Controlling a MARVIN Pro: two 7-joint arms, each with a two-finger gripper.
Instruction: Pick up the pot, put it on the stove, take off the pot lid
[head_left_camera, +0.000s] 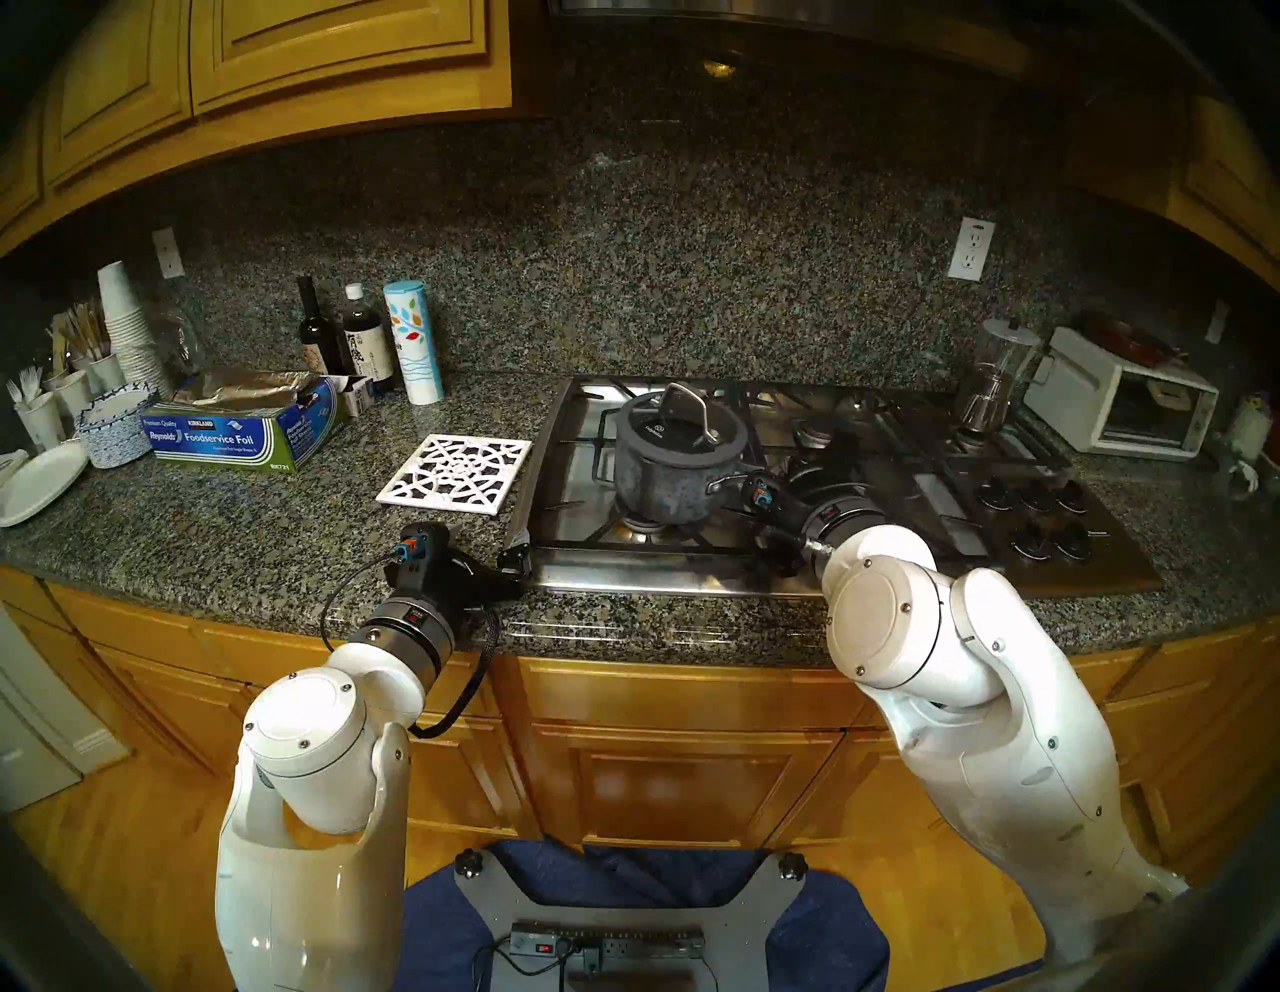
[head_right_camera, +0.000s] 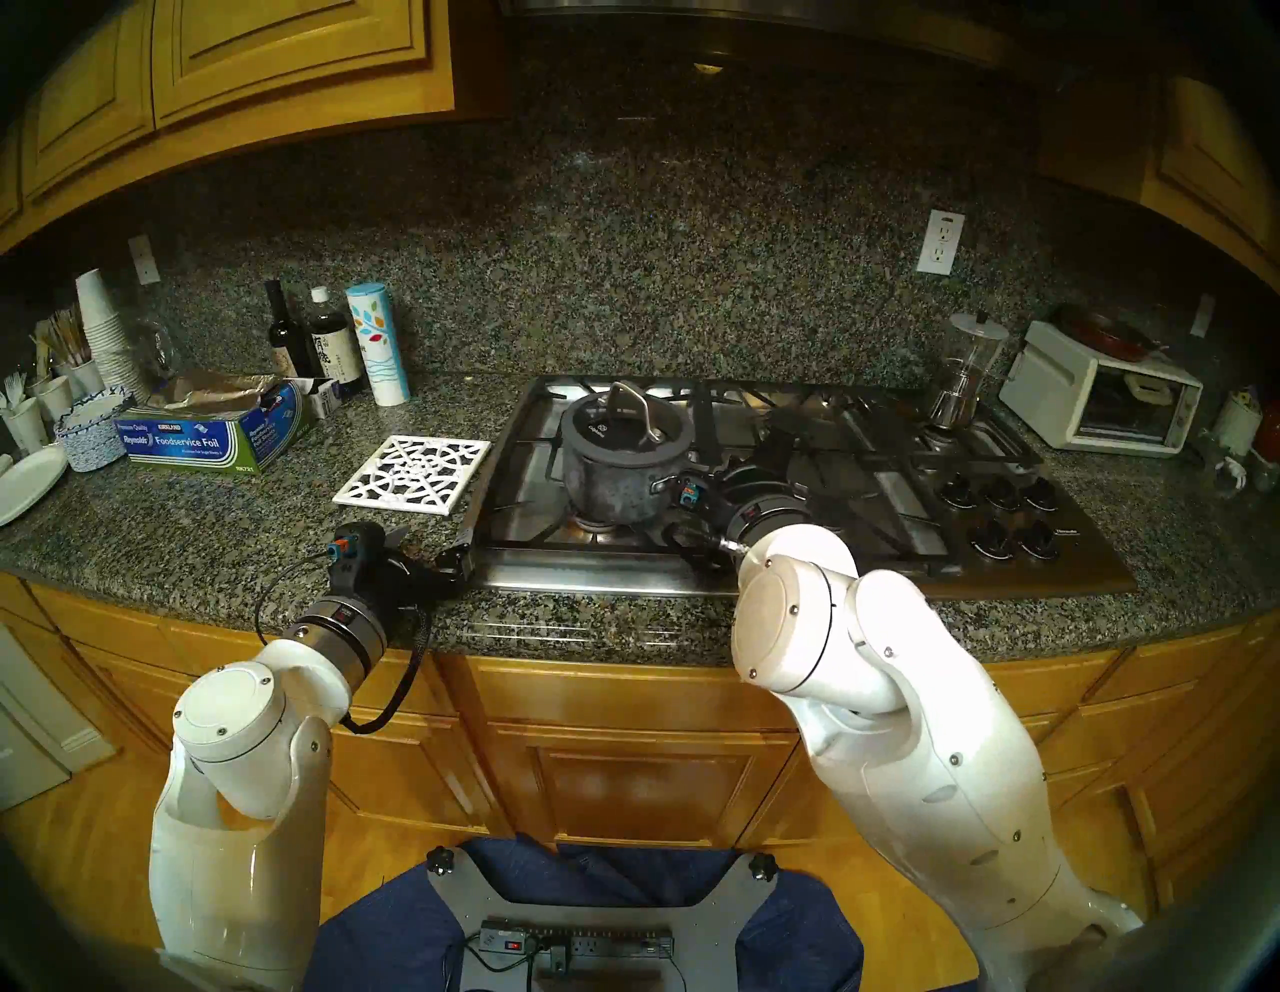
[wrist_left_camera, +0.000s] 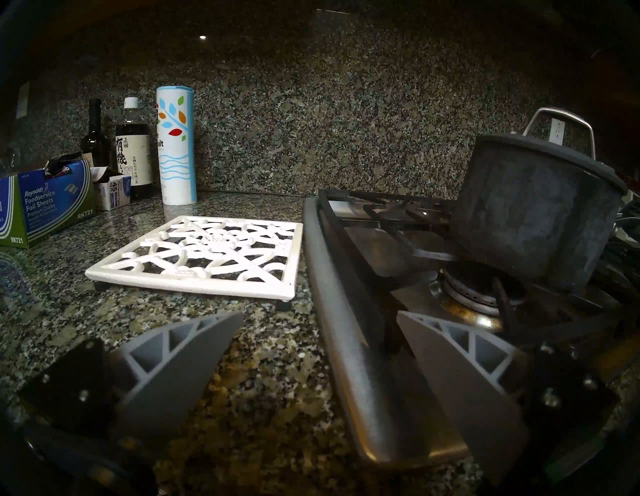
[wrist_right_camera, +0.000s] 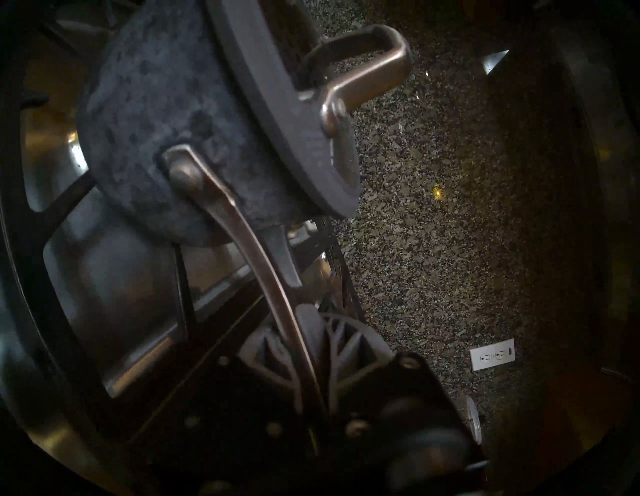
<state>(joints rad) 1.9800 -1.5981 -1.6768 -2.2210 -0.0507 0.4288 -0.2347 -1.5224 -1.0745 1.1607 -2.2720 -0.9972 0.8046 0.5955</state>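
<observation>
Over the front left burner of the stove (head_left_camera: 921, 485) you see the pot (head_left_camera: 665, 485), tilted, pot lid (head_left_camera: 675, 422) on; your right claw (wrist_right_camera: 304, 332) is clamped on its handle. Your left claw (wrist_left_camera: 318, 332) hangs apart above the bench (head_left_camera: 277, 540) edge.

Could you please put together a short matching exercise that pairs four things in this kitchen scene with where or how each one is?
Things:
1. pot
2. pot lid
3. white lattice trivet
4. left gripper

States:
A. open and empty, over the counter edge beside the stove
B. flat on the granite counter, left of the stove
C. seated on the pot, loop handle up
D. tilted over the front left burner, its long handle clamped in the right gripper

Pairs: 1-D, 2-C, 3-B, 4-A
</observation>
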